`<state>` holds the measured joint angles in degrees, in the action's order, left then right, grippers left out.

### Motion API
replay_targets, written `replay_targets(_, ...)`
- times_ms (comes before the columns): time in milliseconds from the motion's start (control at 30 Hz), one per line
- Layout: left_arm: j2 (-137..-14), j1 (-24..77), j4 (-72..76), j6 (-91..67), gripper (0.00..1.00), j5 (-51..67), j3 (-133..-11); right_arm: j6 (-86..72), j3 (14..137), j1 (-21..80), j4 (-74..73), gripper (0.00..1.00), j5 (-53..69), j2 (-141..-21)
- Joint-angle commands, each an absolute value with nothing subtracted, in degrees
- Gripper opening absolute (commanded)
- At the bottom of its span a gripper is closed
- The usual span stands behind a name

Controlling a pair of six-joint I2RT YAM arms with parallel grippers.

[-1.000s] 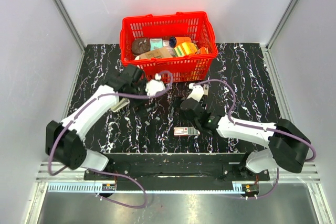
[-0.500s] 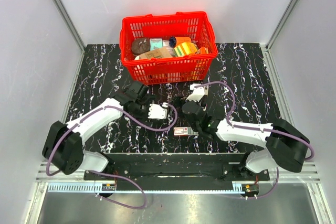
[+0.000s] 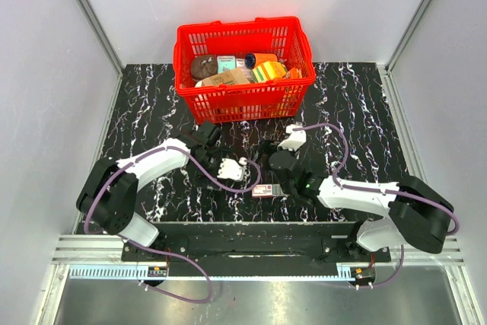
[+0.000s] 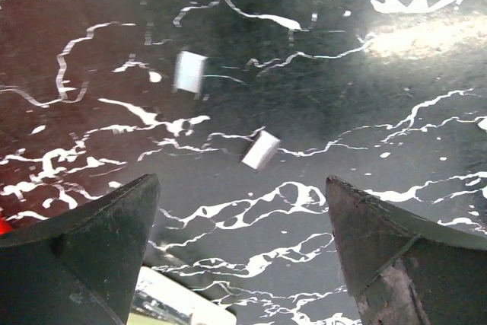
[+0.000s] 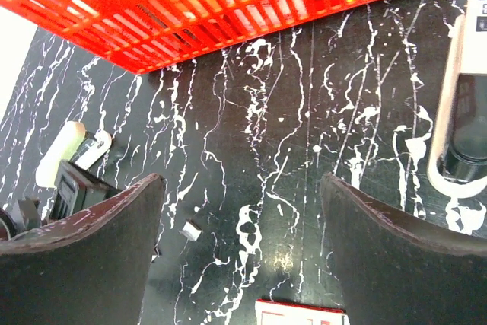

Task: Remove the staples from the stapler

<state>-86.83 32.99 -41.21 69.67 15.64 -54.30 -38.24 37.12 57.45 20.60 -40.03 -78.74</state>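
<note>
Both arms are reaching low over the middle of the bench (image 3: 358, 112), in front of the red basket (image 3: 242, 106) that is standing at the far edge. The left hand (image 4: 240, 180) is pointing down with its fingers spread wide and nothing between them. It is hanging over a short pale stick (image 4: 261, 149) and a second pale stick (image 4: 190, 72), which are lying apart on the bare surface and look like staples already out of the magazine. The open hand is probably lining up to gather one, or simply waiting clear. The right hand (image 5: 242, 180) is likewise gaping and holding nothing, with the small red-and-white box (image 3: 266, 190) lying just on the near side of its fingertips. What appears to be the stapler (image 5: 456, 112) is lying flat on the bench to the right of that hand, between it and the basket. Its length is running from far edge towards near edge, with a pale strip curving round a dark body, and neither hand is touching it. From above it is hiding under the right wrist, so whether any staples are sitting inside cannot be told. Lying loose like this, it is likely calling for one hand to pin it while the other works the magazine.
</note>
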Motion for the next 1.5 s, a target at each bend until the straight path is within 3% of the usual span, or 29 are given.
replay_targets(0,-86.6,33.5,-39.8,72.8,0.95,16.0,-50.7,-41.5,35.3,55.7,23.5,0.88,-42.7,-75.6)
replay_targets(500,-91.5,34.1,-38.1,71.3,0.85,19.2,-51.4,-42.3,35.3,54.2,24.3,0.86,-41.9,-76.4)
replay_targets(667,-93.8,34.2,-39.5,69.6,0.72,18.9,-53.2,-43.0,35.3,53.6,23.7,0.87,-41.4,-76.2)
replay_targets(1300,-99.8,34.3,-38.7,62.1,0.50,17.0,-57.7,-44.1,33.1,52.6,25.4,0.85,-40.4,-74.8)
replay_targets(1467,-100.5,34.3,-38.1,60.2,0.41,16.1,-57.5,-44.5,32.9,52.5,25.5,0.85,-40.4,-74.8)
